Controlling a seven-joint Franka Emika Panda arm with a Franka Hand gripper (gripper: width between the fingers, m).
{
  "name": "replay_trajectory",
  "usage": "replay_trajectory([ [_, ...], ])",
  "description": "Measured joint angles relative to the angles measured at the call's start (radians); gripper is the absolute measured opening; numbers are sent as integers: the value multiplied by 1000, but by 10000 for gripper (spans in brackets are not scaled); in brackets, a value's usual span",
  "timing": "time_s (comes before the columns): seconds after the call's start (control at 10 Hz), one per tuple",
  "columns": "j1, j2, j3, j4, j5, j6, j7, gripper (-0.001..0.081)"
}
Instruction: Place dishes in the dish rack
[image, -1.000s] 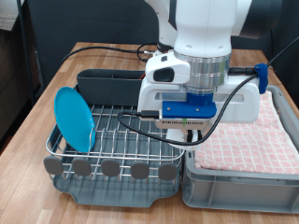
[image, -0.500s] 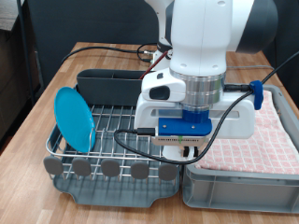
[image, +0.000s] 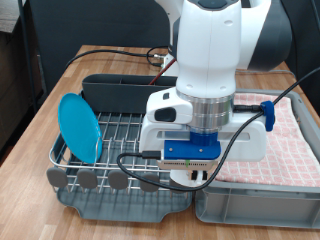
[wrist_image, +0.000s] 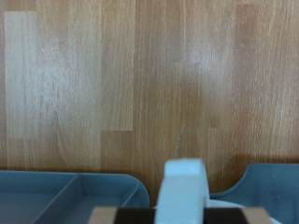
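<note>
On the wooden desk (image: 60, 85), dish rack (image: 125, 150) with light-blue plate (image: 78, 126) upright at nine o'clock, robot hand low over rack's right edge, fingers hidden, grip unclear, grey cloth-lined bin (image: 262, 195) at three o'clock.

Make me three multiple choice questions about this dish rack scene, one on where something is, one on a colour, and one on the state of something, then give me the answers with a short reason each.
1. Where is the blue plate?
A. Inside the grey bin
B. In the dish rack, at the exterior view's left
C. On the bare table

2. What colour is the cloth lining the grey bin?
A. Pink checked
B. Green striped
C. Plain yellow

3. How does the blue plate sit?
A. Flat, face down
B. Broken in pieces
C. Standing on edge

Answers:
1 B: the plate stands on the wire grid of the dish rack near its left end.
2 A: pink checks show at the exterior view's right, beside the arm.
3 C: its round face is raised and leaning, not lying flat.
</note>
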Motion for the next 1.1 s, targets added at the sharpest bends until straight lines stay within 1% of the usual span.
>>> replay_trajectory([
  [0.5, -4, 30, -9, 2, 0, 18, 0, 69],
  [0.8, -20, 37, -1, 6, 6, 20, -7, 69],
  [1.1, -43, 52, 15, 20, 31, 19, -26, 69],
])
